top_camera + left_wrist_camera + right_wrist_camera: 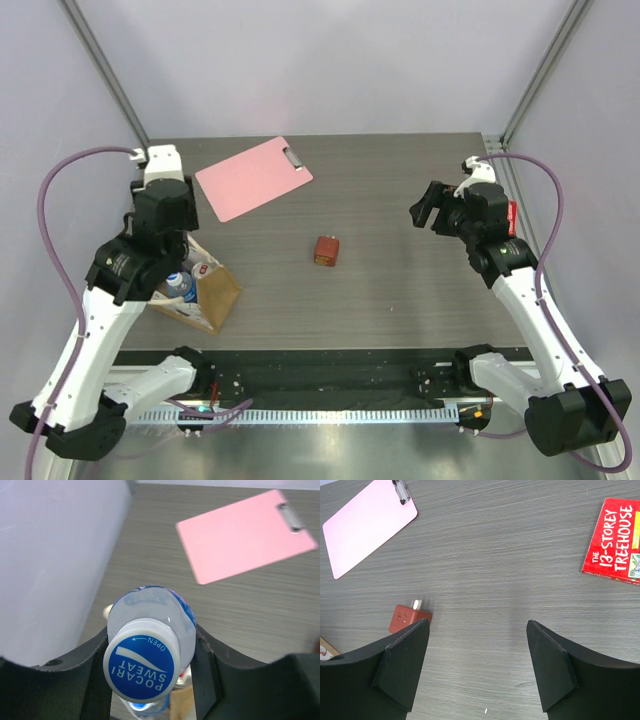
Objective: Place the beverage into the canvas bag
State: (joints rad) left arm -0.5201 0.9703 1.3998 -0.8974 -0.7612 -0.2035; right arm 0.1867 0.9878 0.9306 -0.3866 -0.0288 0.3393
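Held over the canvas bag (214,296) at the near left of the table (400,290), the beverage (150,607) is gripped by the left gripper (150,655); its fingers (206,672) are closed narrowly on the bottle just under the blue cap, which faces the wrist camera and is printed POCARI SWEAT; from above, another bottle is seen at the bag's open mouth, while the held one is hidden by the gripper; the bag is tan, with pale loop handles, and stands beside the left arm's base. The right gripper (477,665) is raised above the right side of the table, its fingers (402,665) spread wide and nothing held between them. A pink clipboard (252,178) is laid at the far left, well apart from the bag; a small reddish-brown box (325,250) with plug prongs is set near the table's middle; a red book (615,540) titled 13-Storey Treehouse is seen at the right in the right wrist view.
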